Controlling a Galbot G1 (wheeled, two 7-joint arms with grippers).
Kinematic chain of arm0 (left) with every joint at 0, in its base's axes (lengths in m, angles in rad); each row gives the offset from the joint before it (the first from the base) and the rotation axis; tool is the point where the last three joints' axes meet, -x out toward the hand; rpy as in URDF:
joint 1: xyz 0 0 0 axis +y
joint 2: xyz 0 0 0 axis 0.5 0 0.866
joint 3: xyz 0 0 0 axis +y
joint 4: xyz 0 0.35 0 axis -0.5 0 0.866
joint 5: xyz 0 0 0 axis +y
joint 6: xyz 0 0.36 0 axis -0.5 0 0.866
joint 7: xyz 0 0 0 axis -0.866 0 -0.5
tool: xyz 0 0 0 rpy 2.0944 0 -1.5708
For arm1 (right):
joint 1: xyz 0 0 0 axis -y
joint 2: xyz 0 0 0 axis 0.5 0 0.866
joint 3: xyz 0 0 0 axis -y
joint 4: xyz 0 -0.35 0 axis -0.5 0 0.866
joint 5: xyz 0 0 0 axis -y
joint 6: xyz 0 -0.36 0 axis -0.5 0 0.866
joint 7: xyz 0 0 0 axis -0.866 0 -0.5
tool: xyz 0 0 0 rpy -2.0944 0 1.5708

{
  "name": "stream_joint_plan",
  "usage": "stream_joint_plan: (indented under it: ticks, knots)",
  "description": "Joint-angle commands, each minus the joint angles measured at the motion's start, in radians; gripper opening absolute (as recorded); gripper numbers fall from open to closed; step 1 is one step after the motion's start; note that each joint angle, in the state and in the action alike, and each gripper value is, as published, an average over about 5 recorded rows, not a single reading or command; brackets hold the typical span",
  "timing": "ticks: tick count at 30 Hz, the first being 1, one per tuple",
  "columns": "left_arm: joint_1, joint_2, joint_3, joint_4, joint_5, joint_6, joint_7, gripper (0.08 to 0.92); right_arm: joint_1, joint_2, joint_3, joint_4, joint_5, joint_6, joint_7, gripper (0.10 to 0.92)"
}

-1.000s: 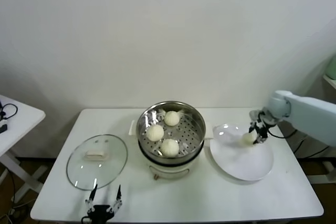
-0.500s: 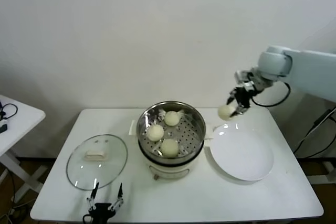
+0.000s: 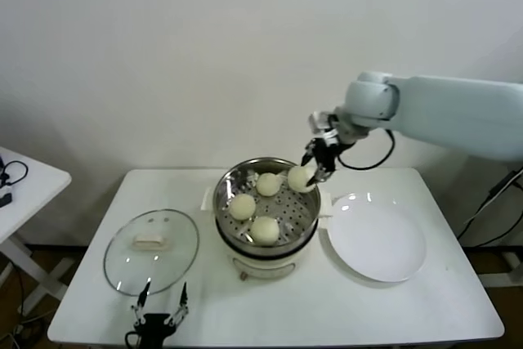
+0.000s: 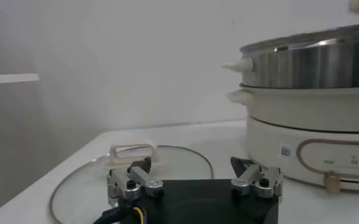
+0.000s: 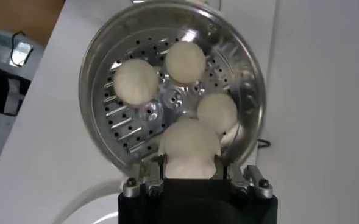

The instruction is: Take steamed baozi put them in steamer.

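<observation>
The shiny perforated steamer (image 3: 304, 217) sits on its white cooker base at the table's middle, with three cream-white baozi (image 3: 264, 229) inside. My right gripper (image 3: 315, 171) is shut on the fourth baozi (image 3: 300, 178) and holds it above the steamer's right rim. In the right wrist view the held baozi (image 5: 190, 148) sits between the fingers, above the steamer (image 5: 100, 73) and the three baozi (image 5: 136, 84) in it. My left gripper (image 3: 160, 316) is open and empty, parked low at the table's front left edge.
An empty white plate (image 3: 377, 240) lies right of the steamer. The round glass lid (image 3: 151, 250) lies left of it, just behind the left gripper; it also shows in the left wrist view (image 4: 167, 164). A second white table (image 3: 20, 181) stands at far left.
My right gripper lifted the baozi off the white plate and carried it left, from above the plate to over the steamer's right rim. The plate is now empty. The left arm has not moved.
</observation>
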Motion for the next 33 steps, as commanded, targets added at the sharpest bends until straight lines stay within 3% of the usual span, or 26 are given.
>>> stream_joint_plan:
  ticks: [1, 14, 22, 26, 29, 33]
  knots:
    - [-0.001, -0.01, -0.003, 0.003, -0.003, -0.001, 0.0, 0.823, -0.236, 0.067, 0.062, -0.034, -0.128, -0.031, 0.052, 0.56]
    - [-0.005, -0.013, -0.006, 0.005, -0.004, -0.004, 0.0, 0.823, -0.291, 0.081, 0.1, -0.065, -0.165, -0.03, 0.102, 0.577]
    - [0.0, -0.011, -0.006, -0.007, -0.003, -0.001, 0.001, 0.823, -0.061, 0.016, 0.039, -0.024, 0.009, -0.004, 0.006, 0.771]
    - [0.004, -0.008, -0.007, -0.011, -0.005, -0.001, 0.001, 0.823, 0.052, -0.043, -0.003, -0.013, 0.104, 0.011, -0.044, 0.817]
    - [0.005, -0.006, -0.005, -0.011, -0.006, -0.002, 0.001, 0.823, 0.068, -0.123, 0.021, 0.009, 0.17, 0.013, 0.006, 0.822]
    - [-0.001, -0.006, -0.001, -0.01, -0.004, -0.001, 0.001, 0.823, -0.085, -0.299, 0.201, 0.063, 0.199, 0.079, 0.244, 0.823]
